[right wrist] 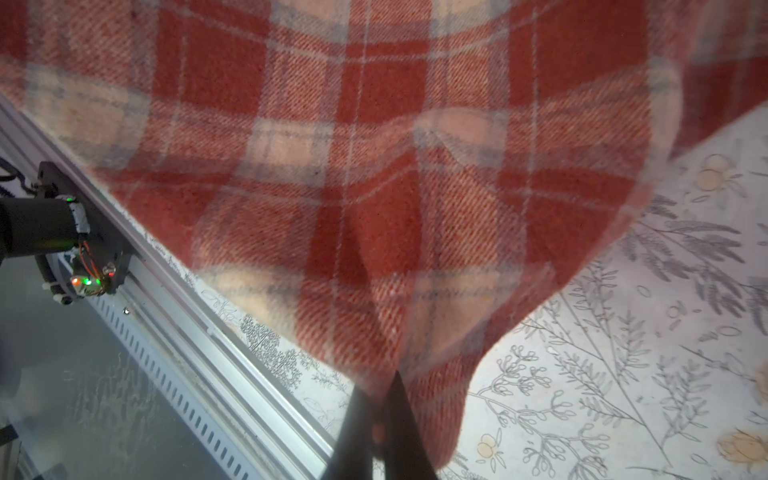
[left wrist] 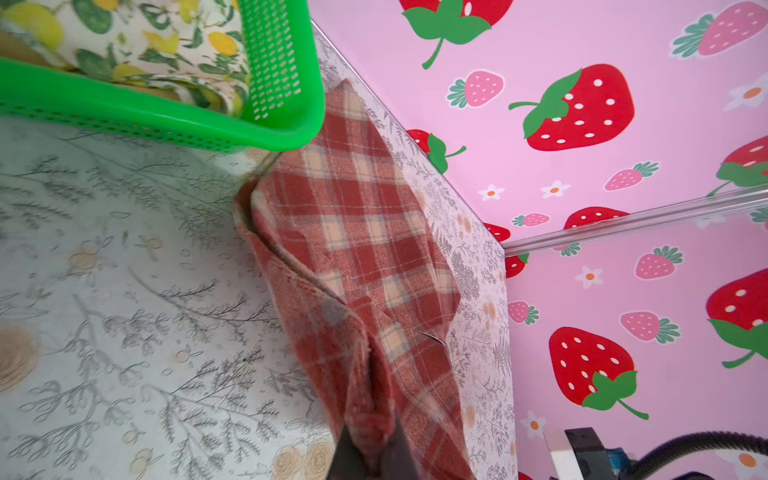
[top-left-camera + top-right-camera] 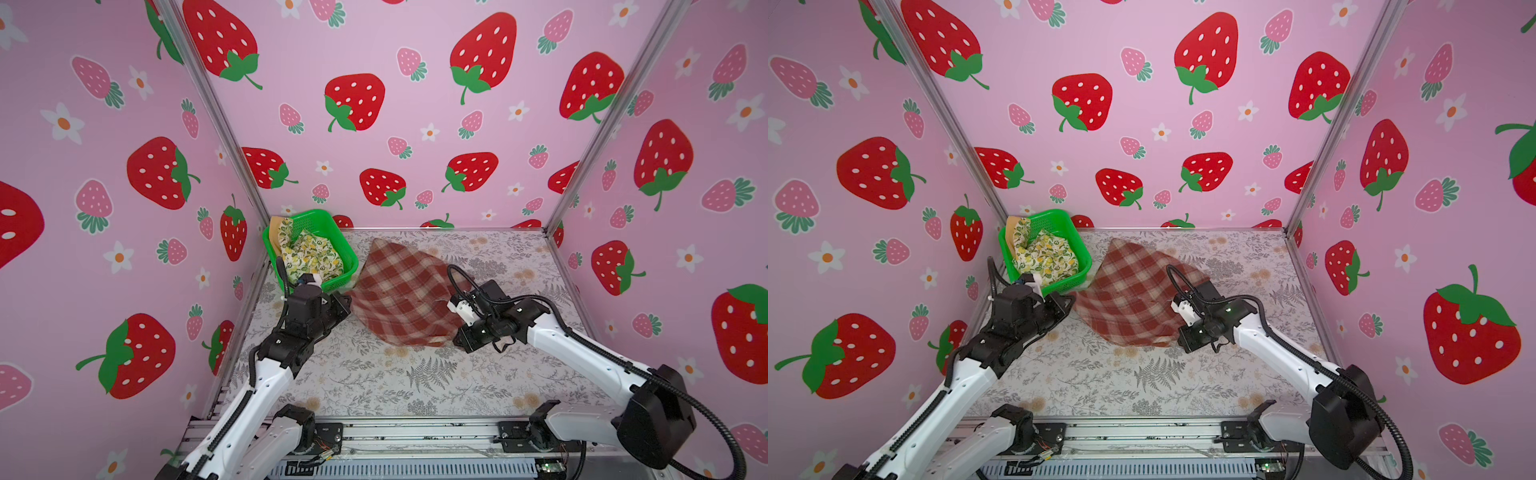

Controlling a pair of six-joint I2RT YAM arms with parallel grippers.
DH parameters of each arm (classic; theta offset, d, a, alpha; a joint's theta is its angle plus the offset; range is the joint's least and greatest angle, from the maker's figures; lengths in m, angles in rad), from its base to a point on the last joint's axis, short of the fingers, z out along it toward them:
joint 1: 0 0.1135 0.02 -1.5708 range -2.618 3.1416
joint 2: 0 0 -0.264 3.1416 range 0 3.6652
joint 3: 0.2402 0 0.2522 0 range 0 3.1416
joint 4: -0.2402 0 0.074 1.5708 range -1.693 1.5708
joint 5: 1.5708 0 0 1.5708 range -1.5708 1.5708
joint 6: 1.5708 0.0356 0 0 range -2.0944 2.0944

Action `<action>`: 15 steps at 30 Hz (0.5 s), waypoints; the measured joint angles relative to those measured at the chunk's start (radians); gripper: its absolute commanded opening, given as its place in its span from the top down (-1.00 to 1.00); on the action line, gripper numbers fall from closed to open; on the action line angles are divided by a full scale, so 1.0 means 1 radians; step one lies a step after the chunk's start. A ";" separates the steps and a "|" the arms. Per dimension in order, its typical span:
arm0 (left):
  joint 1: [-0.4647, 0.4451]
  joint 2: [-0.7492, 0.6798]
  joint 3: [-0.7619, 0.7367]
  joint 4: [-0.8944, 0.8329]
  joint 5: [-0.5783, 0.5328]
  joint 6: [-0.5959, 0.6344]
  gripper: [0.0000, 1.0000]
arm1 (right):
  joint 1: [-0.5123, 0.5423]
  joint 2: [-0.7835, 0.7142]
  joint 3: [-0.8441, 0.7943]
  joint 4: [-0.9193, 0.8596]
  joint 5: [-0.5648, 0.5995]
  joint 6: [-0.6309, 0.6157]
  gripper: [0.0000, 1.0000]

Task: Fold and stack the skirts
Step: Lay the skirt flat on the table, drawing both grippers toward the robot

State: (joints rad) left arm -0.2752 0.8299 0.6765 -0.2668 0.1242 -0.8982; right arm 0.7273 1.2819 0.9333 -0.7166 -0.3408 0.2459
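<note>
1. Along the bottom edge of both top views runs an aluminium rail (image 3: 415, 432) carrying the bases of two white-and-black arms. One arm rises from the lower left, the other from the lower right.
2. Above the rail lies a pale tabletop (image 3: 374, 374) printed with grey ferns and tan flowers.
3. Right of centre, the right gripper (image 3: 456, 335) (image 3: 1181, 338) is clamped tight on the near right edge of the plaid skirt (image 3: 403, 291) (image 3: 1133, 291).
4. In the right wrist view, the right gripper (image 1: 380, 432) shows as two dark fingers pinched together on the cloth at bottom centre. The red-brown and cream plaid (image 1: 374, 166) fills the upper frame, draped above the table and slightly blurred.
5. Left of centre, the left gripper (image 3: 344, 299) (image 3: 1068, 300) is closed on the skirt's left corner, just beside the near corner of the green basket (image 3: 316, 216) (image 3: 1050, 216).
6. In the left wrist view, the left gripper (image 2: 370, 457) nips a doubled edge of the plaid (image 2: 357, 232) at bottom centre.
7. The plaid skirt stretches between the two grippers at mid-frame and narrows to a tip near the back wall.
8. The perforated basket (image 2: 166, 120) sits in the table's far left corner.
9. It holds the crumpled lemon-print skirt (image 3: 311, 253) (image 3: 1044, 255) (image 2: 158, 41).
10. The mustard-yellow skirt (image 3: 273, 233) (image 3: 1010, 224) shows at the basket's far left rim.
11. Pink walls (image 3: 374, 124) printed with strawberries close the scene behind and at both sides.
</note>
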 measured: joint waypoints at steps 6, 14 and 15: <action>0.000 -0.195 -0.149 -0.138 -0.100 -0.027 1.00 | 0.093 0.102 -0.041 0.051 -0.047 0.019 0.96; 0.000 -0.311 -0.273 -0.223 -0.187 -0.050 1.00 | 0.128 0.228 -0.063 0.125 -0.074 0.045 0.33; 0.000 -0.309 -0.291 -0.225 -0.191 -0.052 1.00 | 0.128 0.229 -0.068 0.130 -0.072 0.048 0.14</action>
State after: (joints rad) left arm -0.2752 0.5205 0.3855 -0.4923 -0.0669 -0.9504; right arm 0.8555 1.5105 0.8658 -0.5869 -0.4133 0.2939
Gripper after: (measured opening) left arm 0.071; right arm 0.304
